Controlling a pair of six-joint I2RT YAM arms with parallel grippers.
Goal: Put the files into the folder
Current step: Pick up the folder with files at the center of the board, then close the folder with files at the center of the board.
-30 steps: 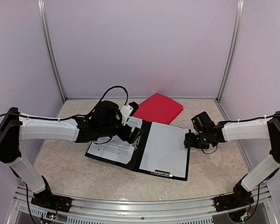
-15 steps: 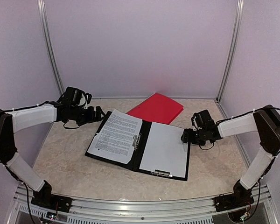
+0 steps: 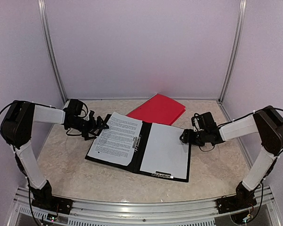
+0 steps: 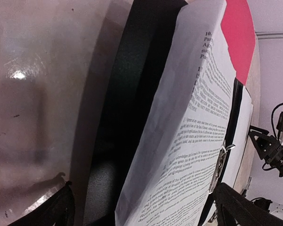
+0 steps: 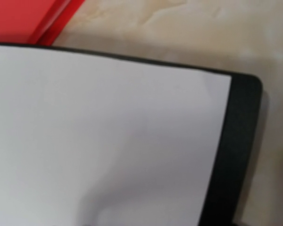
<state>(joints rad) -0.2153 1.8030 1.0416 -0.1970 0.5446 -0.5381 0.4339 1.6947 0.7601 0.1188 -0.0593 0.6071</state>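
Observation:
A black folder (image 3: 144, 150) lies open on the table. Of the files, a printed sheet (image 3: 117, 139) rests on its left half and a blank sheet (image 3: 167, 148) on its right half. My left gripper (image 3: 101, 125) is low at the folder's far left edge, open. In the left wrist view the printed sheet (image 4: 203, 141) rises between its spread fingers (image 4: 61, 207) above the black cover (image 4: 127, 94). My right gripper (image 3: 184, 136) is at the folder's right edge, its jaws apart. The right wrist view shows the blank sheet (image 5: 108, 132) and the folder's rim (image 5: 236, 141).
A red folder (image 3: 160, 109) lies closed behind the black one, towards the back wall. The enclosure's purple walls and metal posts (image 3: 53, 56) ring the table. An aluminium rail (image 3: 141, 209) runs along the near edge between the arm bases.
My left arm has swung away from over the printed sheet to the far left, then come in low to the folder's left edge. My right gripper has crept slightly left.

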